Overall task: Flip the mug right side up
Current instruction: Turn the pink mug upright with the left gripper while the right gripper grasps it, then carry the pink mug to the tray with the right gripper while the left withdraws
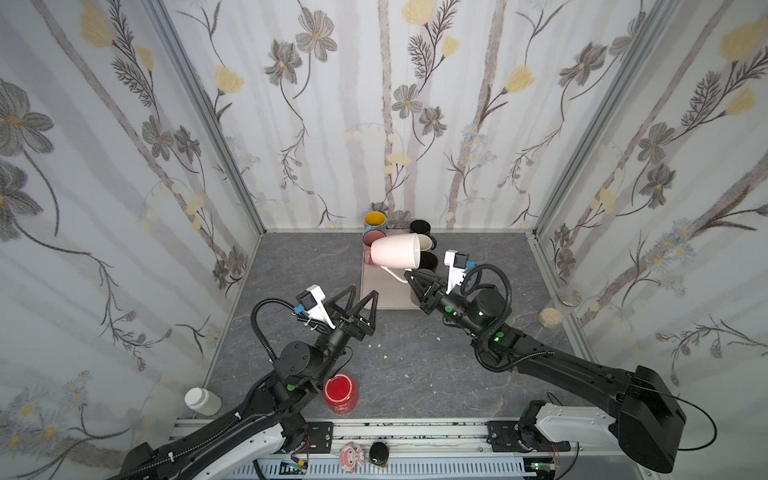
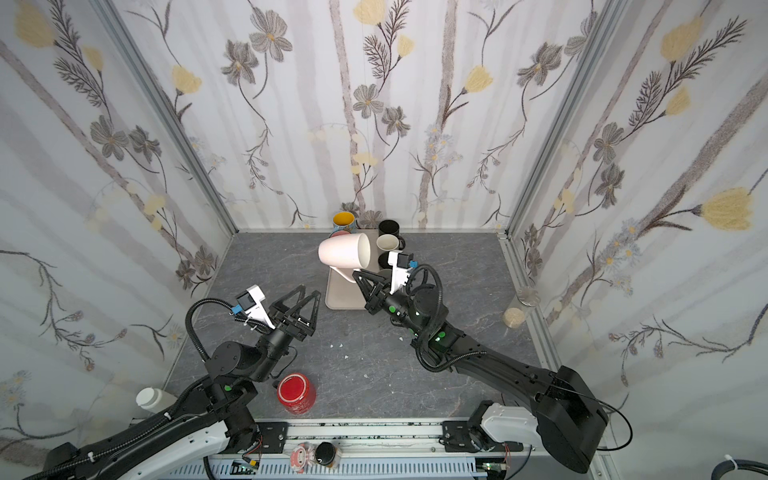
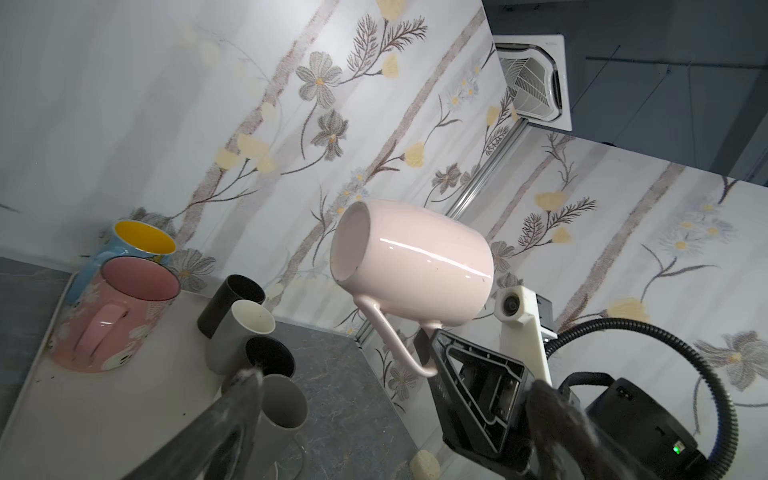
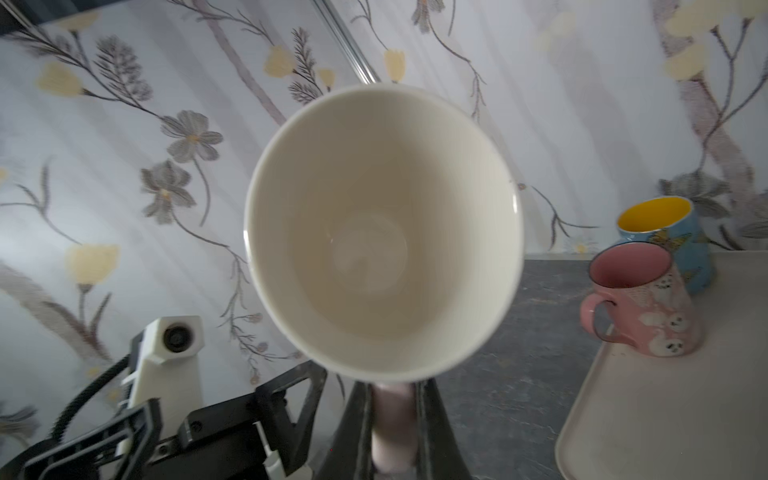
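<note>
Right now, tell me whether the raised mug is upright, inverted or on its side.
On its side: the raised mug hangs with its mouth facing sideways, held by its handle in the right gripper, jaws shut.

Floral-wallpaper walls (image 1: 395, 104) on three sides, aluminium corner posts (image 1: 208, 124), grey marble-look floor (image 1: 415, 374) below left gripper (image 1: 365, 291) and right gripper (image 1: 409, 274). Ceiling AC cassette (image 3: 536, 79) overhead. Diffuse light.

Illumination is bright, diffuse and even in all views; shadows on the table (image 1: 415, 374) are soft. Both top views are sharp, with wide-angle bowing toward the borders. A glare streak runs along the mug (image 3: 415, 266), just above the fingers (image 3: 446, 353) of the right gripper (image 3: 426, 345). The left gripper (image 1: 365, 291) fingers (image 3: 237, 403) are out of focus in the left wrist view. The right wrist view is slightly blurred.
</note>
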### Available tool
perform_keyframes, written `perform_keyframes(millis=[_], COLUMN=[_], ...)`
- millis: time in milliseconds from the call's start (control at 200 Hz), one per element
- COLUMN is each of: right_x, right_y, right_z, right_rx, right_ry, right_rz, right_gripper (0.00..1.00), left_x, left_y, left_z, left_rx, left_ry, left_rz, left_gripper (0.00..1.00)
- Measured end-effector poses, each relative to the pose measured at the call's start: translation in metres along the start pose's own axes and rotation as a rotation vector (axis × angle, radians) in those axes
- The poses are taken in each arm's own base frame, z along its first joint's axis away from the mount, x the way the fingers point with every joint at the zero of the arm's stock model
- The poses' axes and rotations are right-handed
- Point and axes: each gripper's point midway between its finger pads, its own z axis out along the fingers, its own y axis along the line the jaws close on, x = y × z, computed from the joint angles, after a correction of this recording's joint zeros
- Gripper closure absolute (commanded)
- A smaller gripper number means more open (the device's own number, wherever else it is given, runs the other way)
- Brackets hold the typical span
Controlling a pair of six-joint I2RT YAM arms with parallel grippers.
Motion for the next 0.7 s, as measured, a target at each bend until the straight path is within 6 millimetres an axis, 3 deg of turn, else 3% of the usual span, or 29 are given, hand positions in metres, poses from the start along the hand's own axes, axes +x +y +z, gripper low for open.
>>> perform_keyframes(millis=[80,145,285,425,699], right_x=[0.003,0.018,0.075,0.128,0.155], right_y=[-0.013,-0.030,-0.083,-0.135,-0.177], right_z=[0.018,0.036,0.069,0.082,0.106], right_rx=[0.093,0.167,0.343,0.492,0.598], right_ry=[0.056,0.145,0.382,0.599,0.727], right_rz=[-0.071,-0.127,-0.242,-0.349,-0.503], right_gripper=[1.00,1.00,1.00,1.00,1.00], left_x=[-0.006,-0.009,-0.012,-0.015,-0.014], left_y=[0.011,0.020,0.034,0.042,0.051], left_z=[-0.011,-0.019,-0.032,-0.040,-0.047], left_rx=[-0.043,-0.077,-0.130,-0.166,-0.200], left_ry=[-0.024,-0.038,-0.054,-0.063,-0.058], left_rz=[0.002,0.004,0.008,0.013,0.026], left_gripper=[0.00,0.00,0.00,0.00,0.00])
